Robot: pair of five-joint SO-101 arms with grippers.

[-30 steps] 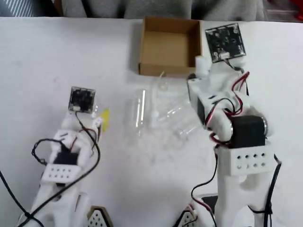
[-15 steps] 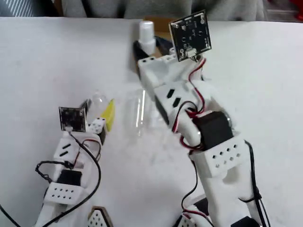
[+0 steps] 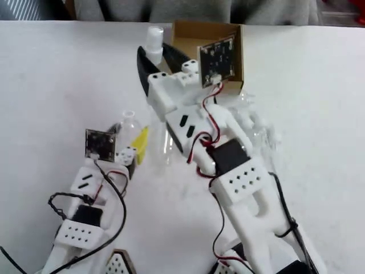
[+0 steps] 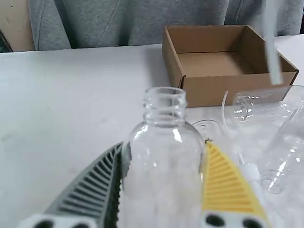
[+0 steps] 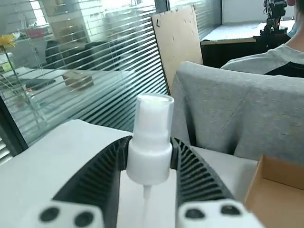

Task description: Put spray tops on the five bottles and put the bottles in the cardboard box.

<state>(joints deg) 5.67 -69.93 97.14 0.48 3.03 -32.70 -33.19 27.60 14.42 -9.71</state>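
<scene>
My left gripper [image 4: 164, 148] is shut on a clear bottle [image 4: 161, 156] that stands upright with its neck open, between the grey and yellow fingers. From above, this bottle [image 3: 128, 120] sits left of centre in the left gripper [image 3: 130, 135]. My right gripper [image 5: 151, 142] is shut on a white spray top [image 5: 151, 137], whose thin tube hangs down. In the high view the right gripper [image 3: 154, 50] holds the spray top [image 3: 154, 37] just left of the cardboard box [image 3: 188, 43], beyond the held bottle. The box [image 4: 223, 61] is open and empty.
Several more clear bottles lie on the white table near the box: one [image 3: 169, 134] beside the right arm, others [image 3: 259, 128] on its far side. In the left wrist view they [image 4: 266, 102] lie close by the held bottle. A person in grey sits behind the table.
The right arm has swung from the right of the box to its left, carrying the spray top. The left gripper has shifted slightly right and the bottle now stands up in it.
</scene>
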